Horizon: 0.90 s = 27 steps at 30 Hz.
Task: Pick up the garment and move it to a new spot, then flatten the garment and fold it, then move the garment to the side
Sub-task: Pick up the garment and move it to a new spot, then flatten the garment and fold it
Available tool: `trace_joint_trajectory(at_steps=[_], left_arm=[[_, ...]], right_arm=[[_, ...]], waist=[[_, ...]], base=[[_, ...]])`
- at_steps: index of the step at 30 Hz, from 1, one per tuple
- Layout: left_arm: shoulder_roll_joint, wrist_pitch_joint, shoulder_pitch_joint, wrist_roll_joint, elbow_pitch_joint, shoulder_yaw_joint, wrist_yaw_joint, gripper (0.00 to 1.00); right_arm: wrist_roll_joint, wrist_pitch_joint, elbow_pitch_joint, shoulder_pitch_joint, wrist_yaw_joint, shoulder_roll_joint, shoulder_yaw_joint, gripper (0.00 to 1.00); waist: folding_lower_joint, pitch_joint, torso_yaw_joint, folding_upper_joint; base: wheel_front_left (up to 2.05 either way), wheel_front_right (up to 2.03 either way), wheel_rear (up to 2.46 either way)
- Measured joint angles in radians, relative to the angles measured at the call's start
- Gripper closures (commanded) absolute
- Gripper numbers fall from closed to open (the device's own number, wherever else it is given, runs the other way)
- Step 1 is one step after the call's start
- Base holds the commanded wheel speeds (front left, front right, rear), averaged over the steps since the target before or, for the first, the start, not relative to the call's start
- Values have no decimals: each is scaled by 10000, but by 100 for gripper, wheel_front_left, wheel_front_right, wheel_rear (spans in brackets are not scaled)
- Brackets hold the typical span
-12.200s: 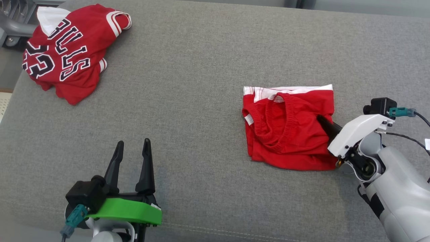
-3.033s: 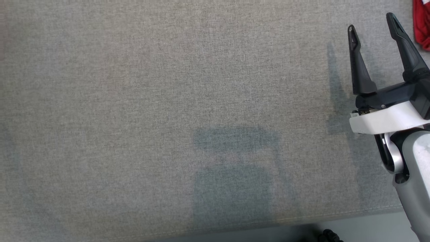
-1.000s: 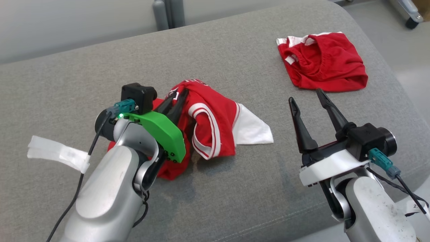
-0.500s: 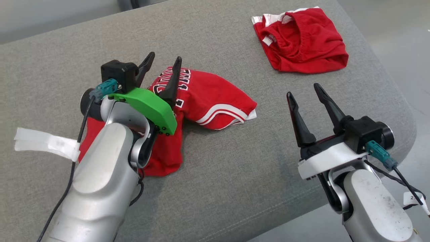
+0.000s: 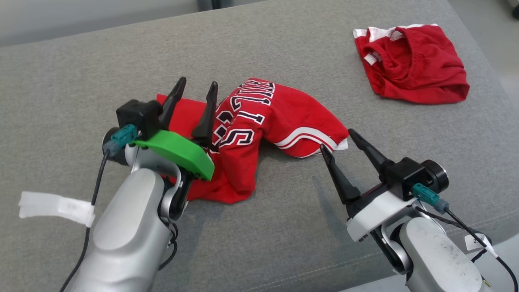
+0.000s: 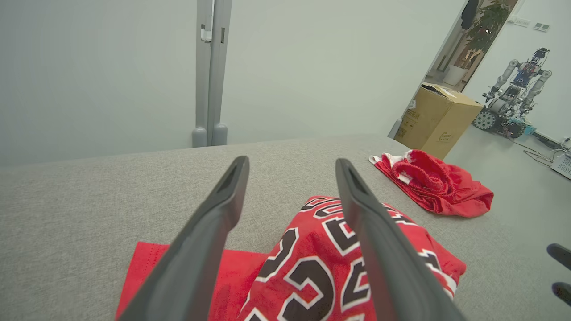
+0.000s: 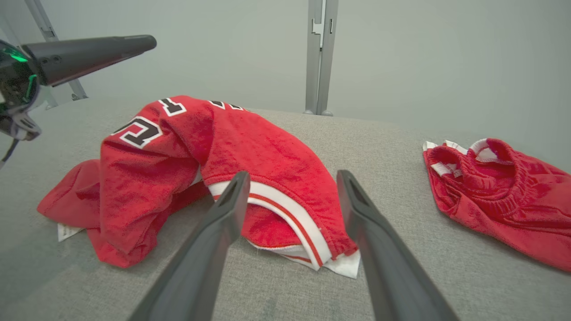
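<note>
The garment, a red jersey (image 5: 279,117) with black-and-white lettering, lies crumpled in the middle of the grey cushion (image 5: 284,40). My left gripper (image 5: 198,84) hovers open over its left part, nothing between the fingers; in the left wrist view the left gripper (image 6: 291,162) frames the jersey (image 6: 321,267) lettering below. My right gripper (image 5: 337,140) stands open just short of the white-trimmed hem. In the right wrist view the right gripper (image 7: 293,176) points at the jersey (image 7: 250,151) hem, and a finger (image 7: 89,53) of the left gripper shows at the upper left.
Folded red shorts (image 5: 411,65) lie at the far right of the cushion, also seen as shorts (image 7: 504,196) and shorts (image 6: 437,187). The cushion's rounded edge drops off at the right and front. A cardboard box (image 6: 439,120), another robot (image 6: 513,102) and a grey post (image 6: 209,71) stand beyond.
My left gripper has opened and let go of the jersey, which has sunk and spread on the cushion. The right gripper now sits closer to the hem. The head camera has shifted.
</note>
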Motion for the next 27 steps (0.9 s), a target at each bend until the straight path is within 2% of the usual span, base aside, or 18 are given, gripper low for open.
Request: trace_joint_trajectory(at_steps=[5, 7, 11, 21, 27], left_arm=[[2, -297, 780, -351, -102, -178, -58, 0], [0, -311, 1085, -596, -102, -173, -31, 0], [6, -366, 1753, -688, 100, -188, 207, 0], [15, 35, 2493, -941, 949, -819, 196, 0], [46, 46, 2745, -941, 1394, -721, 201, 0]], right_arm=[[-75, 140, 589, -173, 531, -6, 591, 0], [-75, 230, 840, -256, 602, 10, 748, 0], [-75, 359, 1367, -402, 604, -15, 788, 0], [-73, 445, 1948, -642, 577, -190, 359, 0], [-58, 441, 2182, -863, 577, -73, 362, 0]], waist=[[0, -153, 628, 0], [0, -220, 885, 0], [0, -350, 1411, 0], [0, -566, 2709, 0], [0, -584, 2948, 0]], base=[[0, 0, 0], [0, 0, 0], [0, 0, 0], [0, 0, 0], [0, 0, 0]])
